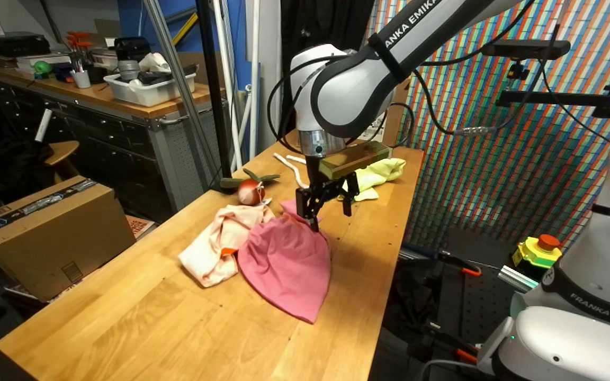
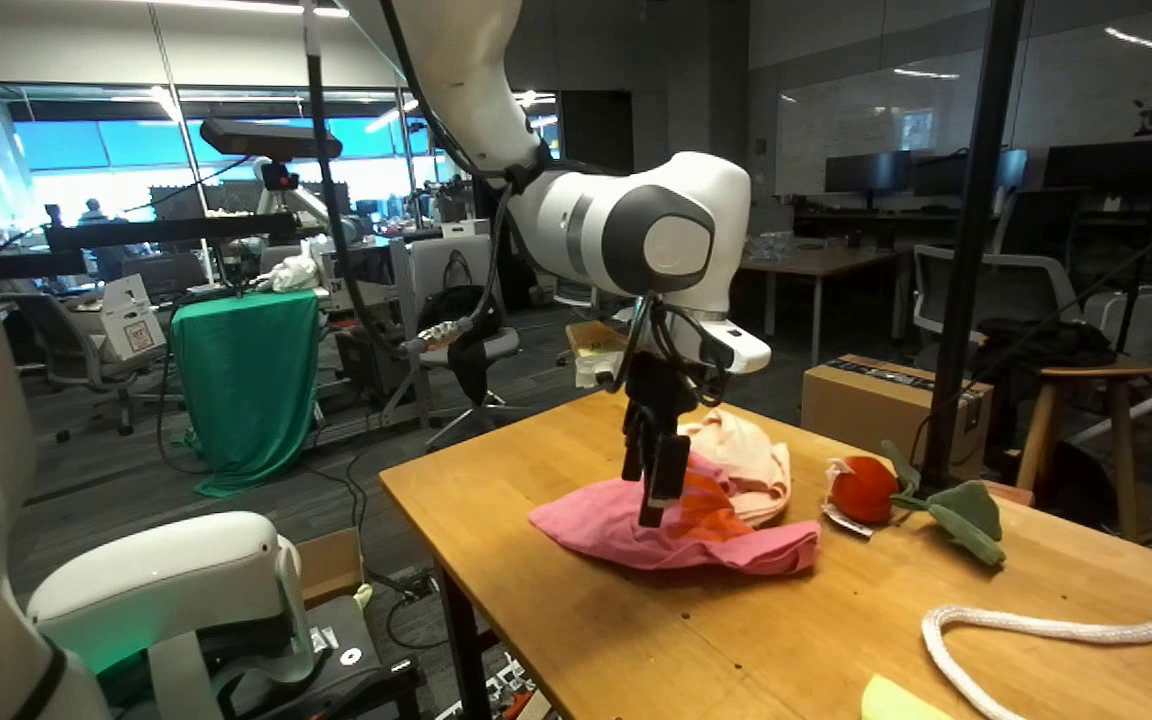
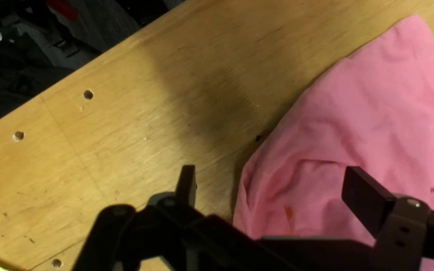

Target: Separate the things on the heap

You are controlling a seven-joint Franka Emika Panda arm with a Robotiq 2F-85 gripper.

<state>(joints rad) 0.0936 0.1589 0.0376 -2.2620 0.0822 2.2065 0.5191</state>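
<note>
- Wooden counter (image 1: 141,323): nearest the camera in an exterior view, bare end toward the lens.
- White robot arm (image 1: 350,95): reaches over the counter, wrist pointing down.
- Cardboard box (image 1: 66,241): stands beyond the counter's edge in both exterior views.
- Pink cloth (image 1: 289,264): lies rumpled on the counter.
- Cream cloth (image 1: 215,246): bunched on the counter, touching the pink cloth.
- Yellow-green cloth (image 1: 379,175): lies apart from the pink and cream ones, on the counter.
- Tool (image 3: 271,184): spread wide above the pink cloth's edge, one finger over cloth, the other over bare wood in the wrist view; whether it touches, I cannot tell.
- White cord (image 2: 1076,631): lies loosely curved near the yellow-green cloth.
- Red ball with green leaves (image 2: 864,490): rests on the counter near the cream cloth.
</note>
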